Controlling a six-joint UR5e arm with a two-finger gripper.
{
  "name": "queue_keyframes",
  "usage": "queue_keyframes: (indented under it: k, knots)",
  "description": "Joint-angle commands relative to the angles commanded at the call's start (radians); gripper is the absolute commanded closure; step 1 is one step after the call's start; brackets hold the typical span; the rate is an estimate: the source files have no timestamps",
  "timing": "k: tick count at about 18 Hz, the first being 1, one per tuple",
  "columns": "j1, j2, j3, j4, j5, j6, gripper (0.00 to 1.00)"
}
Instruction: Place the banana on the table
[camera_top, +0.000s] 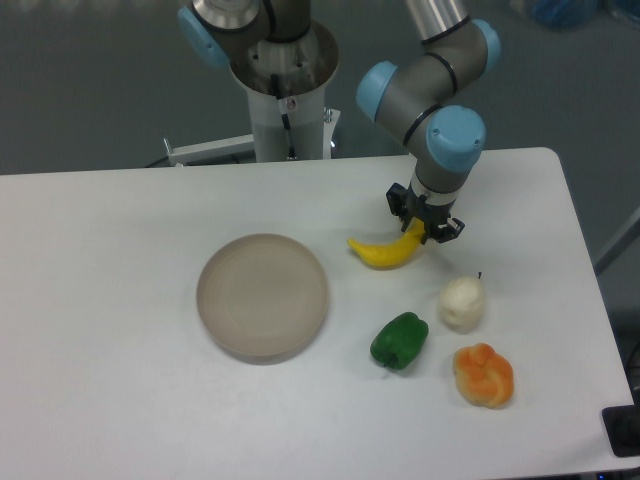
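Note:
The bright yellow banana (383, 253) lies curved on the white table (120, 400), right of the plate. Its right end rises between the fingers of my gripper (424, 228), which points straight down over it. The jaws stand close around that end and appear shut on it. The banana's lower body looks level with the tabletop; I cannot tell whether it rests on it or hangs just above.
A round beige plate (262, 296) sits left of the banana. A green pepper (400, 340), a white pear-like fruit (462, 303) and a lumpy orange fruit (484, 375) lie in front of the gripper. The robot base (285, 110) stands at the back edge.

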Motion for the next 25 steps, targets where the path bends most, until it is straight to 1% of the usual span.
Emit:
queue_keyframes:
  k: [3,5,8,11,18,20,25]
  knots:
    - [0.003,0.017,0.031,-0.003,-0.005,0.000,0.09]
    - [0.003,0.021,0.061,-0.006,-0.008,0.000,0.00]
    - [0.000,0.018,0.118,-0.008,-0.011,-0.005,0.00]
    - [0.000,0.005,0.192,-0.008,-0.009,-0.011,0.00]
    - [-0.002,-0.087,0.386,-0.005,-0.008,-0.002,0.00]
    - [-0.002,-0.107,0.431,-0.005,-0.009,0.000,0.00]
    - [-0.003,-0.161,0.515,-0.005,-0.005,0.002,0.00]
